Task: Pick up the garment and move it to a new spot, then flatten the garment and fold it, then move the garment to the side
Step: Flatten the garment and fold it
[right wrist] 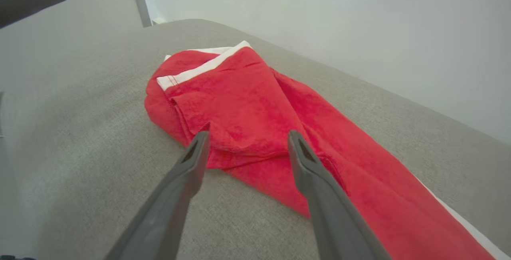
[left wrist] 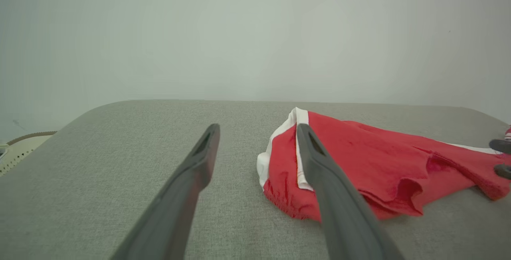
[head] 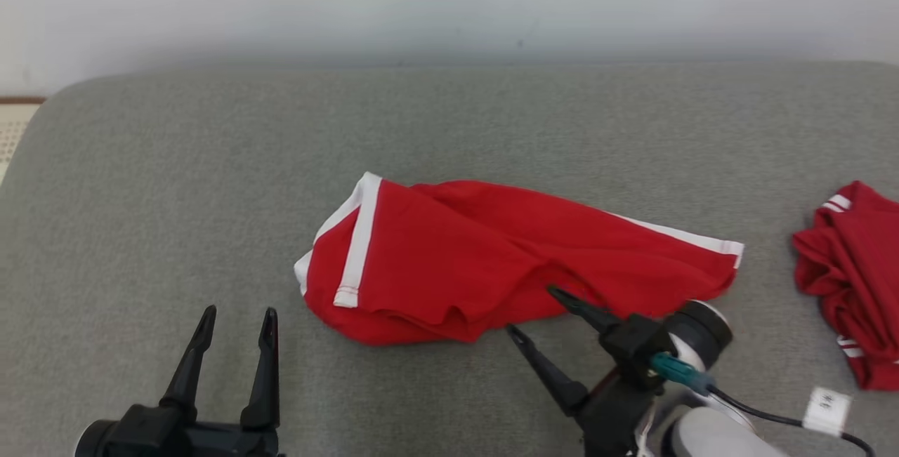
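Note:
A red garment (head: 491,260) with white trim lies loosely bunched in the middle of the grey padded table (head: 175,197); I also see the garment (left wrist: 379,168) from the left wrist and, close up, the garment (right wrist: 255,120) from the right wrist. My right gripper (head: 532,312) is open at the cloth's near edge, one finger over the fabric and the other over bare table, with nothing between them. My left gripper (head: 237,316) stands open near the front left, apart from the cloth's white-trimmed end. The right gripper (right wrist: 246,137) and the left gripper (left wrist: 257,129) both show spread fingers.
A second red garment (head: 853,281) with white stripes lies crumpled at the table's right edge. A pale wall (head: 449,1) runs behind the table. A cable with a white tag (head: 827,410) trails from my right wrist. Bare grey surface stretches to the left and behind.

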You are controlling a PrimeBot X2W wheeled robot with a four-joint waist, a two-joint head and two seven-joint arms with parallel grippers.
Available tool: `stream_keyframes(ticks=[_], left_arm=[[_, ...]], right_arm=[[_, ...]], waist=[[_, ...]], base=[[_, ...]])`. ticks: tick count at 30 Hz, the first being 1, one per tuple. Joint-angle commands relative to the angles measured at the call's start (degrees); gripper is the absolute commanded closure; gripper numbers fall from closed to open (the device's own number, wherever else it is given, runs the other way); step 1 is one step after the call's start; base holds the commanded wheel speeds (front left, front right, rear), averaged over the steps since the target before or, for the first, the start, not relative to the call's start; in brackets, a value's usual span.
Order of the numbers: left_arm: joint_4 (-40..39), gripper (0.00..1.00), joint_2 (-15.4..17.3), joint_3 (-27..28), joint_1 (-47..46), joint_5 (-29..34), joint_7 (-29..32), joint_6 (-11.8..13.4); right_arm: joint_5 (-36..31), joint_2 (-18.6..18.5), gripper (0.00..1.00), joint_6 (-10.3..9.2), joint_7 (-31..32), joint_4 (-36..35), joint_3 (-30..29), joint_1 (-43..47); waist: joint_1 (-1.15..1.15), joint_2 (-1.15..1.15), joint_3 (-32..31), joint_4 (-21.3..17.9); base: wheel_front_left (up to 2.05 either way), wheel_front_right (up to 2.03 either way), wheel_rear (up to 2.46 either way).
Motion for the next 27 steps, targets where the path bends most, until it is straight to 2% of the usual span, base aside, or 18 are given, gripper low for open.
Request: stream_keyframes(ticks=[1,10,11,12,13,14,18,21,27], left_arm=[[0.3,0.00,-0.1,0.0,-0.6,0.8,-0.3,0.0],[1.5,0.00,-2.4,-0.9,-3.5,2.0,-0.5,-1.5],[1.6,0.00,-2.6,-0.9,-3.6,2.2,-0.5,-1.6],[1.7,0.00,-2.8,-0.8,-3.6,2.4,-0.5,-1.8],[1.7,0.00,-3.0,-0.7,-3.7,2.5,-0.5,-2.0],[1.8,0.00,-3.2,-0.6,-3.8,2.6,-0.5,-2.0],[1.8,0.00,-3.8,0.1,-3.7,3.3,-0.4,-2.4],[1.4,0.00,-4.0,1.0,-3.4,3.6,-0.4,-2.7],[1.6,0.00,-4.2,2.2,-2.8,4.4,-0.4,-3.2]], right_arm=[[0.7,-0.1,0.00,-0.04,-0.4,0.5,0.9,-1.1],[3.6,0.6,0.00,-0.04,-2.0,12.7,12.3,-12.2],[4.0,0.9,0.04,-0.04,-2.4,14.0,13.2,-13.1],[4.3,1.2,0.45,-0.04,-2.8,15.1,13.9,-13.9],[4.6,1.4,0.92,-0.04,-3.3,16.1,14.5,-14.6],[5.3,1.6,1.00,-0.04,-3.5,17.1,15.1,-15.0],[7.4,1.7,1.00,-0.04,-5.8,18.2,14.3,-16.2],[9.9,1.5,1.00,-0.04,-7.1,15.9,11.9,-15.1],[11.7,-1.0,1.00,-0.04,-8.5,8.7,2.2,-9.9]], waist=[[-0.01,0.00,2.4,2.4],[-0.01,0.00,5.3,5.9],[-0.01,0.00,5.5,6.1],[-0.01,0.00,5.6,6.2],[-0.01,0.00,5.7,6.2],[-0.01,0.00,5.8,6.3],[-0.01,0.00,6.1,5.8],[-0.01,0.00,6.3,4.6],[-0.01,0.00,5.8,1.6]], base=[[0.00,0.00,0.00],[0.00,0.00,0.00],[0.00,0.00,0.00],[0.00,0.00,0.00],[0.00,0.00,0.00],[0.00,0.00,0.00],[0.00,0.00,0.00],[0.00,0.00,0.00],[0.00,0.00,0.00]])
